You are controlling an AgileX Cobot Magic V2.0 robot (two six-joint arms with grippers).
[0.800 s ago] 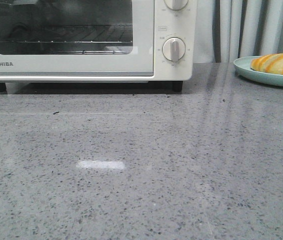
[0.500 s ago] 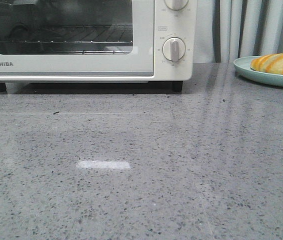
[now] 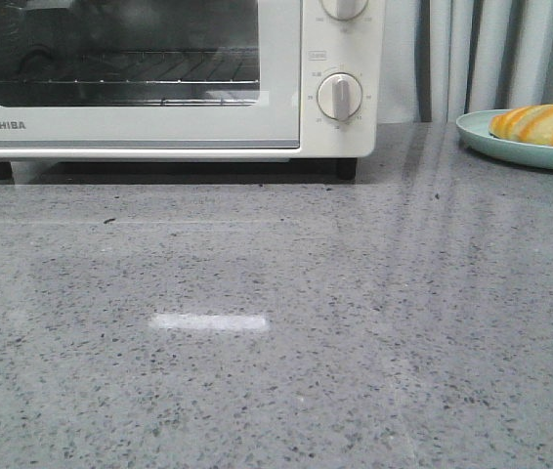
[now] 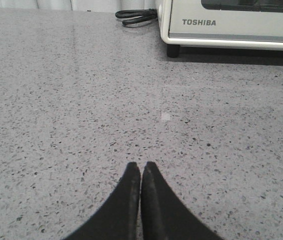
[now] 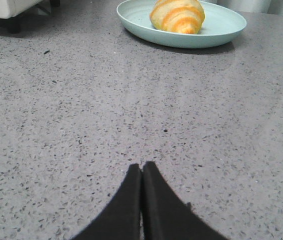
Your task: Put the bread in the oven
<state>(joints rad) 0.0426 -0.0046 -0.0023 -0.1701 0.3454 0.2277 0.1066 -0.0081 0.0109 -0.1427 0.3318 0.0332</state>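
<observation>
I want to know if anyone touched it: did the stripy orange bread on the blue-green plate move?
No. The golden-orange striped bread lies in the same spot on the pale teal plate, right of the cream-white oven.

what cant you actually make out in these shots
- oven: top and left side cut off by the front view's edge; handle not seen.
- Dial markings: too small to read.
- bread: right end cut off in the front view.
- Both arms: out of the front view.

Soft even light, sharp focus, a bright glare patch on the glossy countertop [image 3: 208, 321].
</observation>
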